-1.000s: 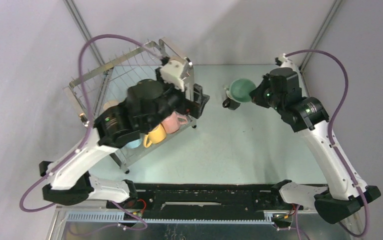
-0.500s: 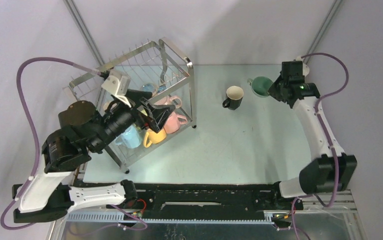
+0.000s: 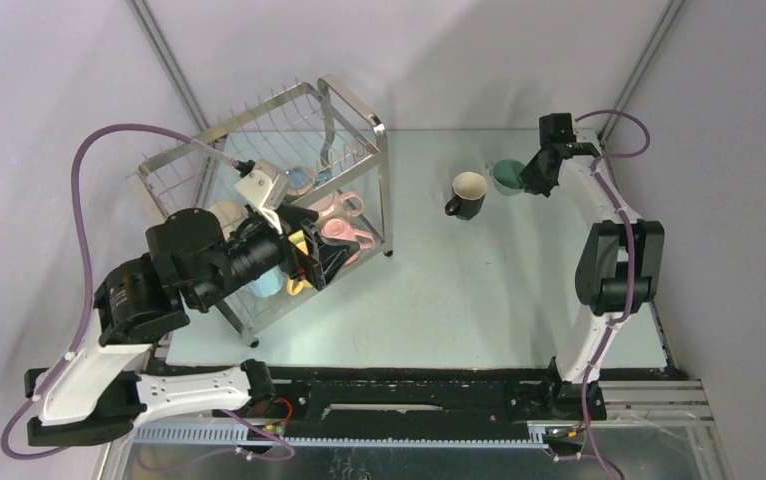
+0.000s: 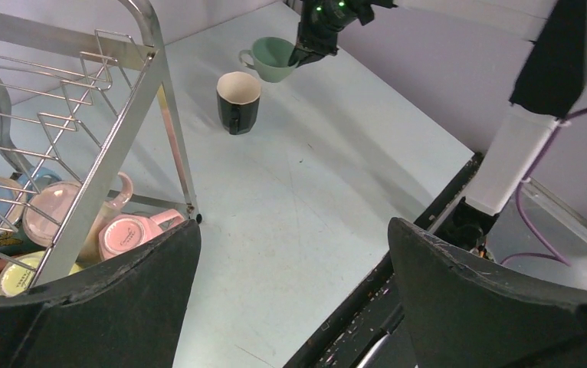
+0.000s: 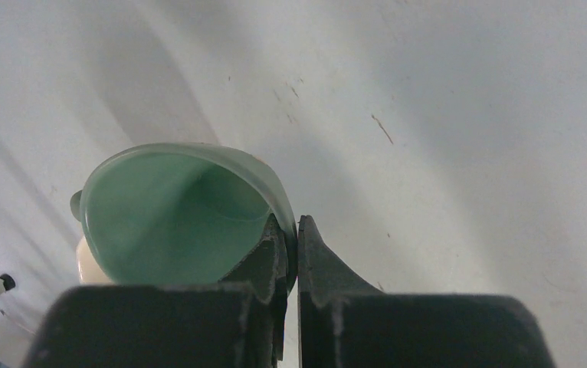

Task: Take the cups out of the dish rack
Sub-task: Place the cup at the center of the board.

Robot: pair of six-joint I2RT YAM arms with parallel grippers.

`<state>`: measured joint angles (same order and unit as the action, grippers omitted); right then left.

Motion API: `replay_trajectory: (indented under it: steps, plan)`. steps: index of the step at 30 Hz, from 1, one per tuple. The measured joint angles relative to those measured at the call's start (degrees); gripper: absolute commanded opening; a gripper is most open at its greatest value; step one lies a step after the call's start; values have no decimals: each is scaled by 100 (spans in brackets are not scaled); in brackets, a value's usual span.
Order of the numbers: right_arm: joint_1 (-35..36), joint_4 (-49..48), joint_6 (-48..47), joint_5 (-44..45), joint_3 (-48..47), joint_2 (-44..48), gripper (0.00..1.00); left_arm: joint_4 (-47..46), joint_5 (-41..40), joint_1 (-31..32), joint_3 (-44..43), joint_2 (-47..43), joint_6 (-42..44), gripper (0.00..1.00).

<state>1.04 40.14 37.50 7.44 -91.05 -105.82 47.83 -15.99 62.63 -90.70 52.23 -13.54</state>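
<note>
Now the green cup (image 3: 506, 176) hangs low at the far right of the table (image 3: 459, 290), just beside the black cup (image 3: 467, 194) and well apart from the dish rack (image 3: 259, 130). A second ago it hung tilted in the air near the black cup; since then it has come down and shifted a little toward the right edge. From the left wrist view it looks to hang tilted over the surface, though I cannot tell whether its base fully touches. The right pincer (image 5: 291, 230) is clamped on the cup's rim, one finger inside the bowl and one outside, so the cup is not yet let go. By my reading this cup's placing is nearly finished, and only setting down, release and withdrawal remain.

At the rack, the left pincer (image 4: 292, 230) has pulled back from the frame's right end and now hovers at the front corner of the lower tier, its fingers spread wide with nothing between them. Pink cups (image 4: 126, 230) lie just behind the corner post, with a light blue cup (image 3: 265, 283) further along. That suggests the next cup is being lined up. Two cups are out and several remain inside.
</note>
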Motion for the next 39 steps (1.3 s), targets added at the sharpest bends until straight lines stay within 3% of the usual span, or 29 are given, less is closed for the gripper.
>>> replay_trajectory:
  steps: [17,36,39]
  plan:
    - [-254,-282,385,-186,-623,-1316,0,149,326,0,0,0,-4,100]
    - [-214,-481,374,-317,-575,-1539,0,247,323,0,310,-28,-203,100]
    - [-197,-483,334,-278,-564,-1593,6,247,321,0,422,-90,-264,100]
